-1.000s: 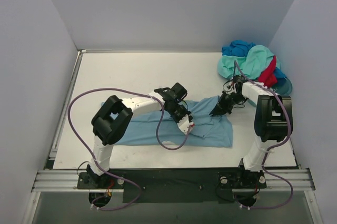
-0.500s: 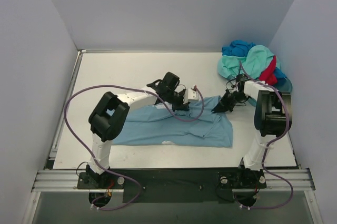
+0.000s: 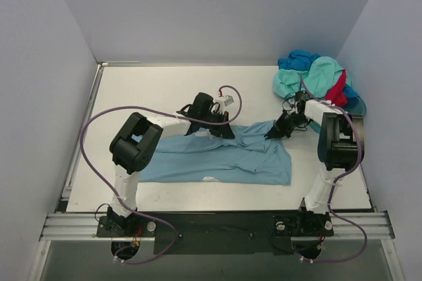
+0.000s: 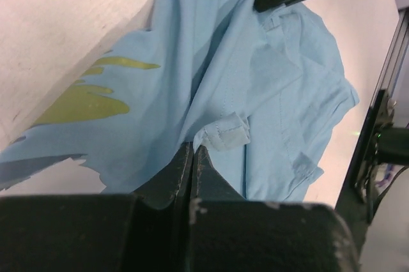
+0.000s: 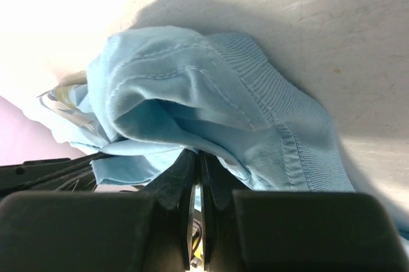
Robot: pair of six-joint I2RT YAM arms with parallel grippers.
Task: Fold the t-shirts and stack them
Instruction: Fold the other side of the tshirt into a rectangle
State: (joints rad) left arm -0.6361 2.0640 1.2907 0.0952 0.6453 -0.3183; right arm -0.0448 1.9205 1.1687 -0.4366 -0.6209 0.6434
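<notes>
Left room: bare table open to the left of the cloth and beyond it, side wall well apart.
Left gripper: pinched shut on a small fold at the far edge of the light sky-blue t-shirt, near the middle of that edge.
T-shirt: spread mostly flat across the near centre of the table; far edge raised and rumpled between the two grips; yellow print visible in the left wrist view.
Right gripper: clamped on a bunched hem at the far right corner.
Step in hand: probably squaring or folding the far edge. Best done with both grips level and the cloth taut between them, brought nearward together without dragging the near hem.
Right edge: pile of shirts just beyond the right gripper; little room there, so safer to sweep near and left.
</notes>
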